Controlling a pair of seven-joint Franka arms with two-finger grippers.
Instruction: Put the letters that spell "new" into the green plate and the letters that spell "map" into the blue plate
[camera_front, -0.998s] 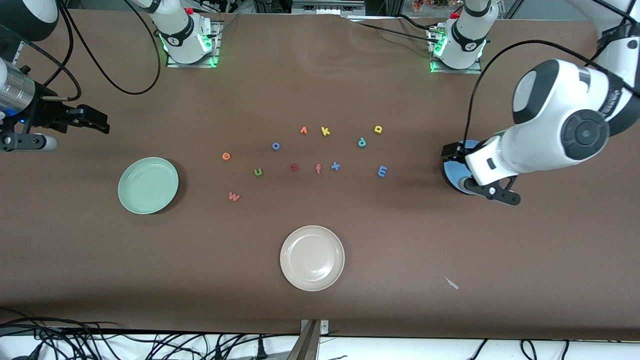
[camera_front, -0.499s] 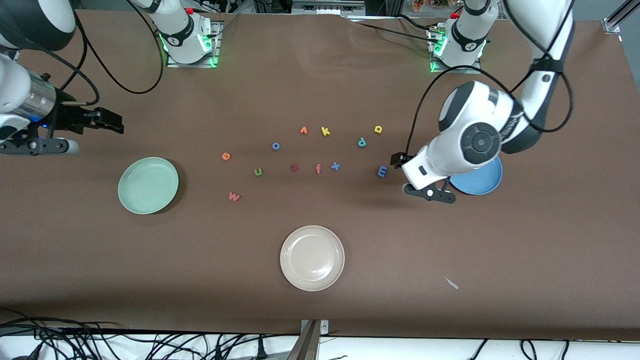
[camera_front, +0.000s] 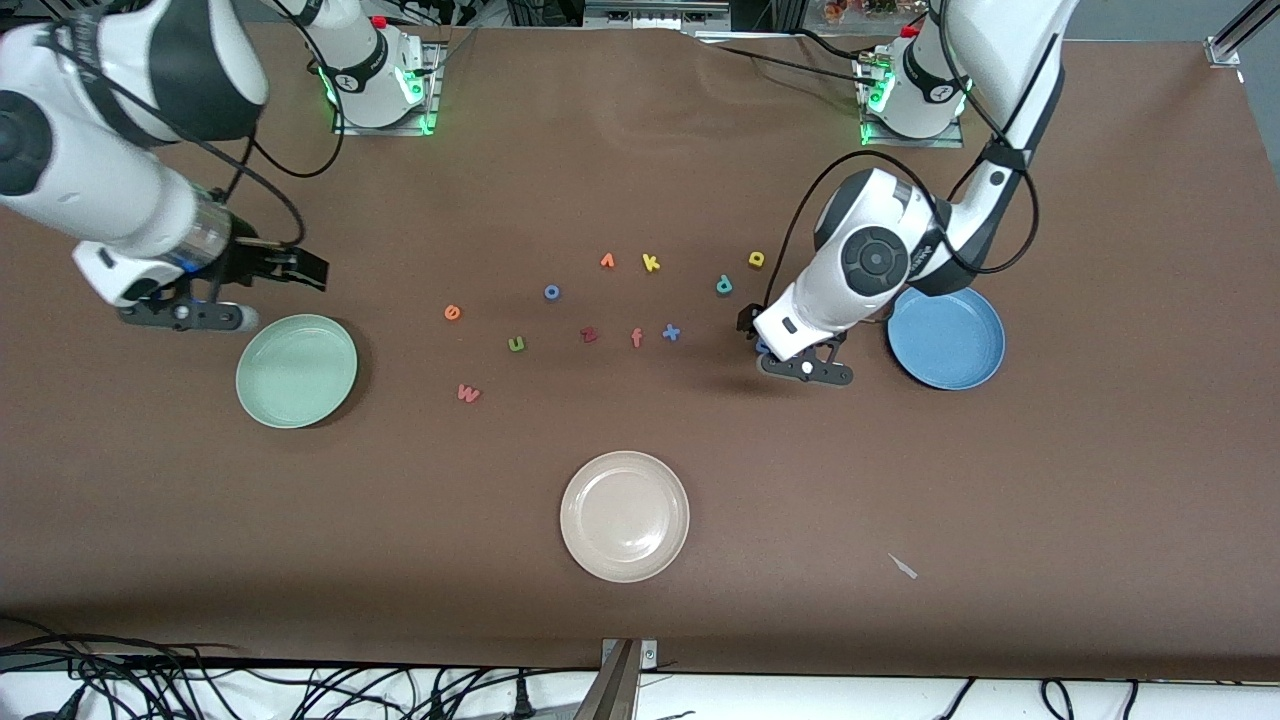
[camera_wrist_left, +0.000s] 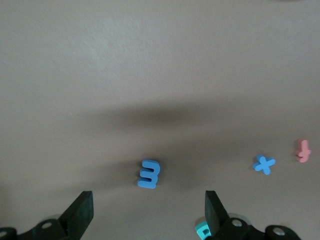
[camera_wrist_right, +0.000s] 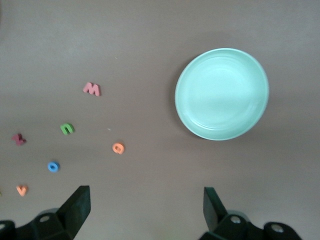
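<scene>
In the left wrist view the blue "m" lies flat on the brown table, just ahead of my open left gripper. From the front, my left gripper hangs over the "m" and hides most of it. The blue plate sits beside it toward the left arm's end. The teal "p" and yellow "a" lie farther back. My right gripper is open and empty, over bare table by the green plate. Orange "e", green "n" and pink "w" lie between the plates.
A cream plate sits near the front edge. Other letters lie mid-table: blue "o", yellow "k", dark red "z", pink "f", blue "x" and a small orange one.
The left arm swung from over the blue plate to over the blue "m", uncovering the plate. The right arm moved in from the table's end to beside the green plate.
</scene>
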